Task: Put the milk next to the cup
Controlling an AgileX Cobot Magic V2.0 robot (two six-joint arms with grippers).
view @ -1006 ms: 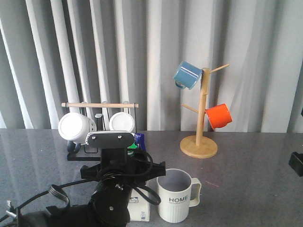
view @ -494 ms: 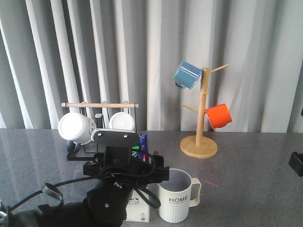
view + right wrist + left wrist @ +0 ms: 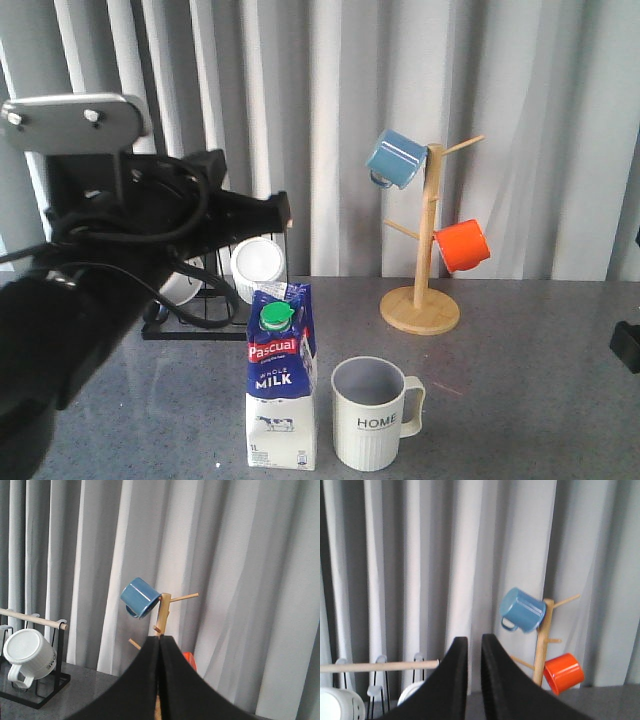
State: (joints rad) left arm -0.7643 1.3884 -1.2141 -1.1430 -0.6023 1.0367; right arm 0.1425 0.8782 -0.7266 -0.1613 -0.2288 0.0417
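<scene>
The milk [image 3: 281, 378] stands upright on the grey worktop [image 3: 520, 370], just beside the cup [image 3: 373, 411] on its left — a small gap between them, not touching. The cup's handle faces right, "HOME" lettering forward. The left end effector [image 3: 474, 652] is up off the worktop, its fingers nearly together with only a thin slit between them, holding nothing. The right end effector [image 3: 159, 647] has its fingers pressed together — also holding nothing.
</scene>
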